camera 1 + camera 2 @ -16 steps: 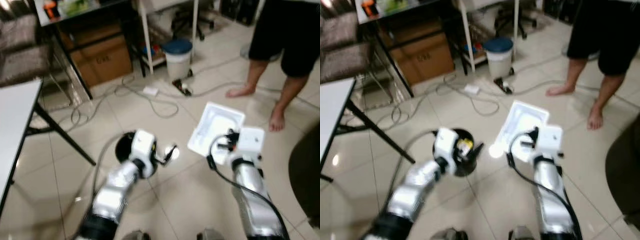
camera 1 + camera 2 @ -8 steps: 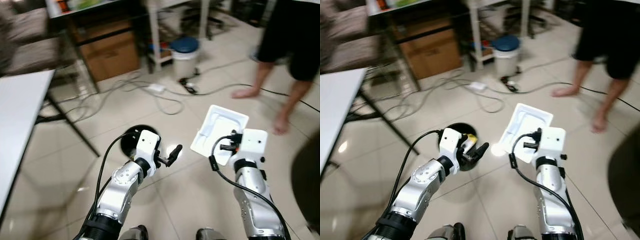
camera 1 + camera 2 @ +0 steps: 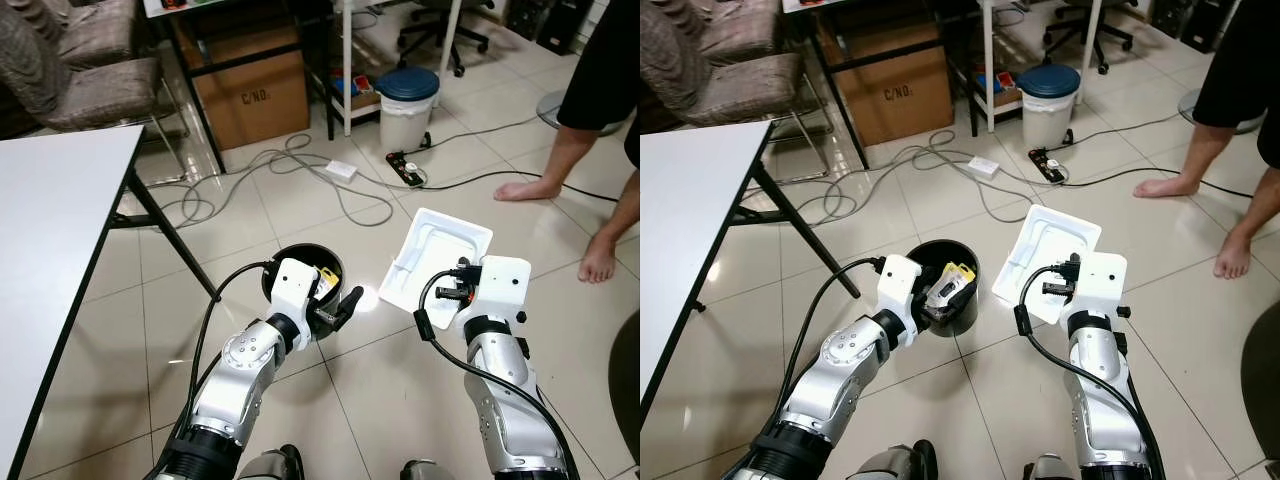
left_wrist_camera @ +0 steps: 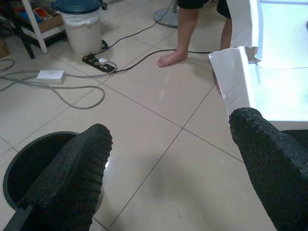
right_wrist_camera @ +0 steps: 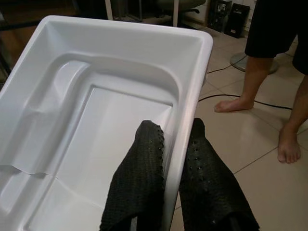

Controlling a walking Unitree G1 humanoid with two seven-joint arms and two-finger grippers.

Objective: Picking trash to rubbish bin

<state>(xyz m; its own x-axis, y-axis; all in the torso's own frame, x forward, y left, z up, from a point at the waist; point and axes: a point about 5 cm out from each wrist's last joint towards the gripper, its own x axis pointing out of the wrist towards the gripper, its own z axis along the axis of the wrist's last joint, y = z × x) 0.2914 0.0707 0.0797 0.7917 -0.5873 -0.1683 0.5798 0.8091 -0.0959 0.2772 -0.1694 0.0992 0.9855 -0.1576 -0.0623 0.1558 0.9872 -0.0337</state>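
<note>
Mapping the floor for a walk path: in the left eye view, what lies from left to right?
White table → black bin → left claw → white tray → person's bare foot.

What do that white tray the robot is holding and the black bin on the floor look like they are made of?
The white tray looks like thin moulded plastic: smooth and slightly glossy, with rounded pressed ridges and a crack near one end. The right gripper pinches its rim. The black bin seems to be plastic too, though painted metal is possible; its round wall is dark with a dull sheen. The left gripper hangs open beside it.
</note>
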